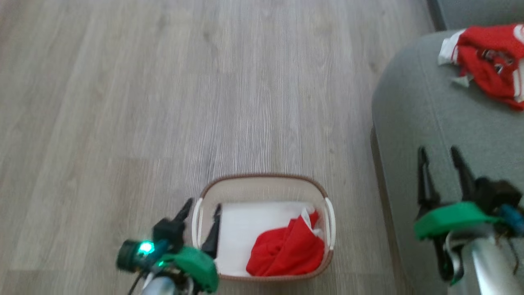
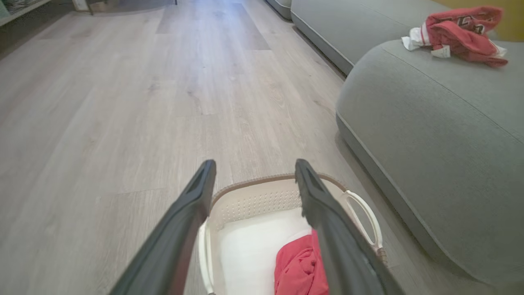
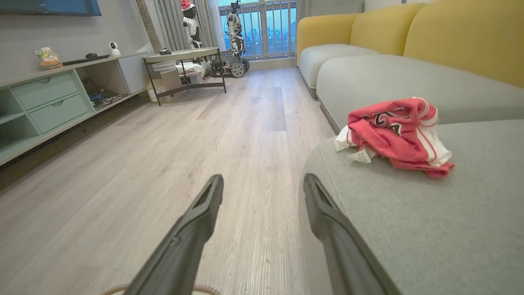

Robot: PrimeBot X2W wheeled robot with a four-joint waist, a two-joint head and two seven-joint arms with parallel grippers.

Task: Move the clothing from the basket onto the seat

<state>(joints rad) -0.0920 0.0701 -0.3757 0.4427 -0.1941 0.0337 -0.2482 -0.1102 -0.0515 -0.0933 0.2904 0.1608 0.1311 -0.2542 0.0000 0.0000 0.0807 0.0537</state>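
A cream basket [image 1: 262, 186] with a brown rim sits on the wood floor, and a crumpled piece of red clothing [image 1: 286, 248] lies in its right half [image 2: 301, 266]. Another red and white garment [image 1: 491, 61] rests on the grey-green seat [image 1: 430, 123], also seen in the wrist views [image 2: 462, 30] [image 3: 397, 131]. My left gripper [image 1: 202, 215] hangs open over the basket's left handle, holding nothing. Over the seat's front edge [image 3: 368, 213], my right gripper [image 1: 440, 157] stands open and empty, short of the garment.
The wood floor [image 1: 163, 102] stretches ahead and to the left. In the right wrist view a low cabinet [image 3: 49, 98] lines the left wall, a small table [image 3: 184, 61] stands at the far end, and yellow sofa backs [image 3: 409, 28] rise behind the grey cushions.
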